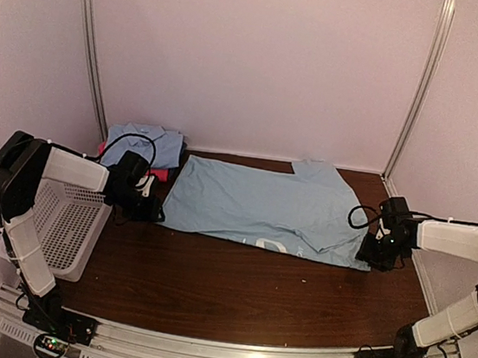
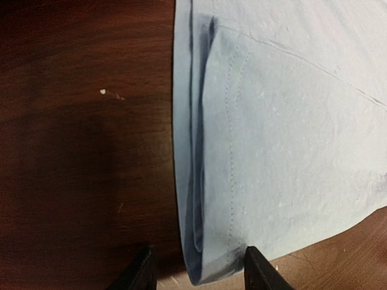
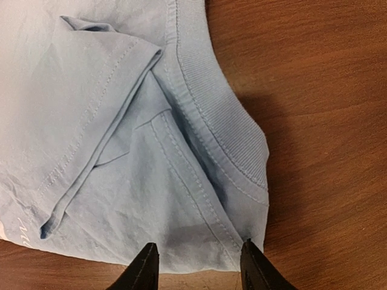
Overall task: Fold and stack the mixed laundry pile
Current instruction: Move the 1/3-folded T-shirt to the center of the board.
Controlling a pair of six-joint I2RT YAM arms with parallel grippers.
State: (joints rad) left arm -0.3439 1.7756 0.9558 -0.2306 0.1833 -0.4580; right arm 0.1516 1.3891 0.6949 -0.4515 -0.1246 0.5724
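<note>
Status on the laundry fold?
Left tool open, astride hem of shirt. Right tool open, astride neckband corner. Shirt lies flat. Basket off left, clear of it.

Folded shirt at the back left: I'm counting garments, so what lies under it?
A magenta cloth peeks out beneath the folded shirt. Anything else under it is covered.

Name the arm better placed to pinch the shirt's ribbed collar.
Right. The open right claw straddles the collar edge of the shirt; the left claw sits at the opposite hem, the whole shirt between.
</note>
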